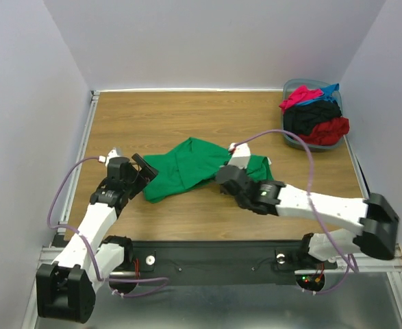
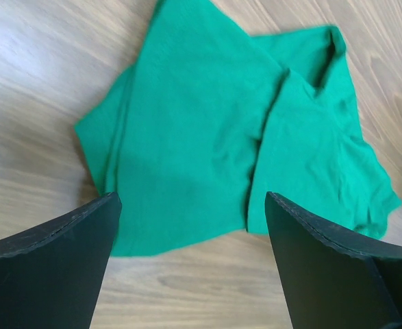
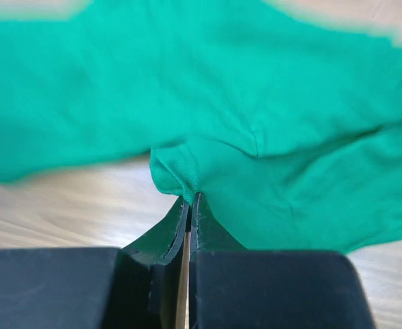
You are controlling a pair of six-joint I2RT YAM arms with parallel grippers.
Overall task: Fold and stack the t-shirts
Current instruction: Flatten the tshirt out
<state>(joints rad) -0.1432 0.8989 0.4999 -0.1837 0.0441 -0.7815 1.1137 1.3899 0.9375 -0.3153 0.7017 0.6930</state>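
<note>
A bright green t-shirt (image 1: 187,168) lies crumpled on the wooden table in the middle; it also shows in the left wrist view (image 2: 207,137) and the right wrist view (image 3: 255,103). My right gripper (image 3: 190,195) is shut on a hem fold of the green t-shirt at its near right side (image 1: 224,175). My left gripper (image 2: 190,226) is open and empty, just left of the shirt's left edge (image 1: 140,171), over bare wood. Pink-red, blue, black and red t-shirts (image 1: 315,115) lie piled in the bin.
A grey-blue plastic bin (image 1: 287,137) stands at the back right corner of the table (image 1: 153,116). White walls close in the back and both sides. A metal rail runs along the near edge by the arm bases.
</note>
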